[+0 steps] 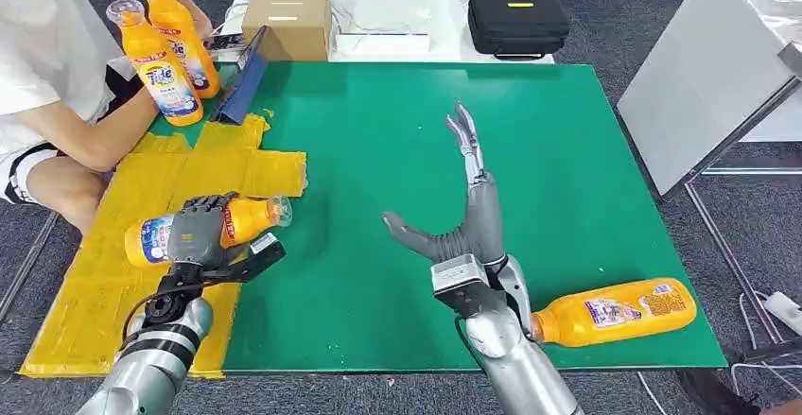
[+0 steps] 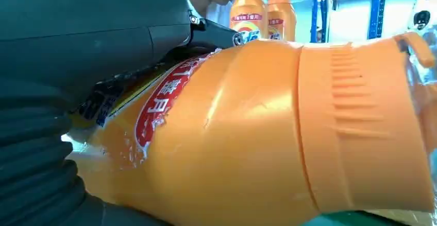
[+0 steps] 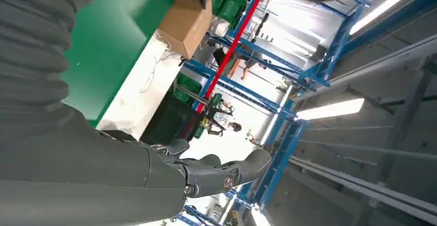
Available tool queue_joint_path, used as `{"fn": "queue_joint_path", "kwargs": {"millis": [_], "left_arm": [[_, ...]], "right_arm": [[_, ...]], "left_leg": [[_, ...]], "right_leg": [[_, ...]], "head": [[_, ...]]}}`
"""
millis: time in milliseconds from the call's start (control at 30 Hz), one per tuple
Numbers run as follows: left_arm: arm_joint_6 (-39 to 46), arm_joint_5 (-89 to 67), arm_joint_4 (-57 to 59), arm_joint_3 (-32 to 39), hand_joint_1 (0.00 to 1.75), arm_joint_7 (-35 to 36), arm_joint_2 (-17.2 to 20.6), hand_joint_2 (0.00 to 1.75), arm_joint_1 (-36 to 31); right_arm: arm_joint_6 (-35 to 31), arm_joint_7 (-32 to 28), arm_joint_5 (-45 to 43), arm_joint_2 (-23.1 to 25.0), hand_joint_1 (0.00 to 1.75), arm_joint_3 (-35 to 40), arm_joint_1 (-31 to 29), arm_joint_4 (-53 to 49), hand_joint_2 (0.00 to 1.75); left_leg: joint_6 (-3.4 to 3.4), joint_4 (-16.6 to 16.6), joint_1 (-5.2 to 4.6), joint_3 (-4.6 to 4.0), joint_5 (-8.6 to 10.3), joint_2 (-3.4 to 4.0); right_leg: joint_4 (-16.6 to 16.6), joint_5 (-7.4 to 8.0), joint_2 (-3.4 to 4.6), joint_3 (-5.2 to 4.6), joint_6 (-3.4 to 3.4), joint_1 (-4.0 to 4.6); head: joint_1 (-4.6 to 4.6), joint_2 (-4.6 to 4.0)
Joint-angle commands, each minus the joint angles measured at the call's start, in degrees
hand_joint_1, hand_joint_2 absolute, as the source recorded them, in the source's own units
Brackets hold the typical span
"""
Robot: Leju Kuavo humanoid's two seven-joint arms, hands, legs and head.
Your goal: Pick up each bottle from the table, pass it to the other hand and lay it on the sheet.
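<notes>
Progress looks to be partway through one cycle, judging by where the bottles lie. The left hand (image 1: 197, 231) grips an orange bottle (image 1: 241, 218) around its middle, holding it on its side over the yellow sheet (image 1: 104, 287) at the left edge of the green mat (image 1: 397, 131); the left wrist view confirms the hold, with the dark fingers wrapped over the bottle's label. Whether the bottle already rests on the sheet or hangs just above it cannot be told. The right hand (image 1: 454, 216) holds nothing, its fingers spread and stretched forward above the middle of the mat, thumb out to the side. That arrangement suggests the pass between hands is done for this bottle and only the laying down and letting go remain. A second bottle (image 1: 619, 313) lies on its side on the mat near its front right corner, just beside the right forearm, untouched and waiting for the whole sequence: pick up, hand over, lay down. By a seated person at the far left stand two more upright bottles (image 1: 165, 51), which are probably further work to come.
</notes>
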Motion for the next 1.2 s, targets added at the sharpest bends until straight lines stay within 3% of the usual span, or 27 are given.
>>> {"fn": "queue_joint_path", "kwargs": {"millis": [33,133,233,467,500,533,633,667,767,833,867,1067,1200], "left_arm": [[-0.1,4.4,7.8,7.8,0.0,-5.4,-3.3,1.75,-2.8],[-0.1,8.0,12.8,10.9,0.0,-8.6,-3.6,1.75,-4.9],[-4.4,20.3,21.4,16.2,0.0,-16.7,-3.5,1.75,-9.3],[-8.9,23.6,21.2,16.8,0.0,-18.9,-3.4,1.75,-9.7],[-17.0,29.6,17.5,14.1,0.0,-25.1,-4.7,1.75,-7.5],[-22.0,35.8,11.0,9.8,0.0,-25.1,-5.9,1.75,-5.2],[-24.1,41.4,7.3,5.6,0.0,-25.1,-5.5,1.75,-3.1],[-28.8,54.5,-3.3,-6.8,0.0,-25.1,-3.4,1.75,2.0],[-31.0,63.6,-15.3,-18.1,0.0,-25.1,-0.8,1.75,7.4],[-30.7,64.7,-18.5,-20.5,0.0,-25.1,-0.3,1.75,9.2],[-31.6,67.4,-25.2,-25.1,0.0,-25.1,1.4,1.75,11.5],[-34.8,71.8,-34.5,-27.4,0.0,-25.1,2.6,1.75,16.0],[-35.2,72.0,-35.0,-27.2,0.0,-25.1,2.6,1.75,16.6]], "right_arm": [[0.5,0.3,0.1,-1.1,0.0,1.7,-2.8,5.1,1.75],[0.7,0.4,0.4,-0.8,0.0,1.7,-3.0,5.9,1.75],[0.1,0.1,1.5,-0.6,0.0,1.3,-2.5,5.0,1.75],[0.2,0.3,2.1,-0.6,0.0,1.2,-2.2,4.7,1.75],[0.8,0.2,3.1,-0.8,0.0,0.6,-2.0,5.5,1.75],[0.8,0.4,4.1,-1.0,0.0,0.5,-1.9,5.9,1.75],[0.8,0.5,4.6,-1.3,0.0,0.2,-1.6,6.0,1.75],[1.0,1.4,7.2,-2.2,0.0,0.2,-1.3,6.0,1.75],[0.9,3.5,13.1,-4.5,0.0,0.3,-1.4,6.7,1.75],[1.0,3.6,14.2,-5.1,0.0,0.0,-1.4,7.2,1.75],[2.4,5.4,17.7,-6.5,0.0,0.4,-1.8,8.2,1.75],[8.8,7.8,21.6,-12.2,0.0,1.2,-2.5,10.8,1.75],[9.1,7.4,21.7,-13.8,0.0,0.5,-2.1,11.0,1.75]], "left_leg": [[-0.13,0.0,0.06,0.33,-0.12,-0.1],[-0.17,0.0,0.08,0.43,-0.19,-0.12],[-0.23,0.1,0.11,0.59,-0.28,-0.28],[-0.22,0.1,0.11,0.54,-0.27,-0.22],[-0.22,0.1,0.09,0.61,-0.24,-0.21],[-0.26,0.1,0.12,0.7,-0.28,-0.25],[-0.25,0.1,0.12,0.77,-0.27,-0.31],[-0.1,0.0,0.05,0.47,-0.06,-0.19],[-0.17,0.0,0.1,0.67,-0.17,-0.11],[-0.15,0.0,0.1,0.58,-0.15,-0.08],[-0.11,0.0,0.08,0.5,-0.09,-0.14],[-0.16,0.1,0.09,0.58,-0.24,-0.27],[-0.16,0.1,0.07,0.5,-0.22,-0.34]], "right_leg": [[0.0,-0.1,0.04,0.34,-0.07,0.02],[0.0,-0.16,0.05,0.44,-0.08,0.03],[0.1,-0.27,-0.04,0.64,-0.12,0.04],[0.1,-0.24,0.01,0.58,-0.11,0.04],[0.0,-0.2,0.02,0.64,-0.11,0.02],[0.0,-0.23,0.02,0.74,-0.13,0.05],[0.0,-0.22,-0.03,0.84,-0.13,0.04],[-0.1,-0.08,-0.05,0.48,-0.09,0.01],[-0.1,-0.14,0.11,0.67,-0.18,0.04],[-0.1,-0.12,0.06,0.55,-0.19,0.05],[-0.1,-0.1,-0.03,0.48,-0.17,0.04],[-0.1,-0.17,-0.03,0.66,-0.09,0.03],[-0.1,-0.15,-0.02,0.59,-0.08,0.02]], "head": [[0.0,0.0],[0.0,0.0],[0.0,0.0],[0.0,0.0],[-0.02,0.0],[-0.02,0.0],[0.0,0.0],[0.0,0.0],[0.0,0.0],[0.0,0.0],[0.0,0.0],[0.0,0.02],[-0.02,0.0]]}}
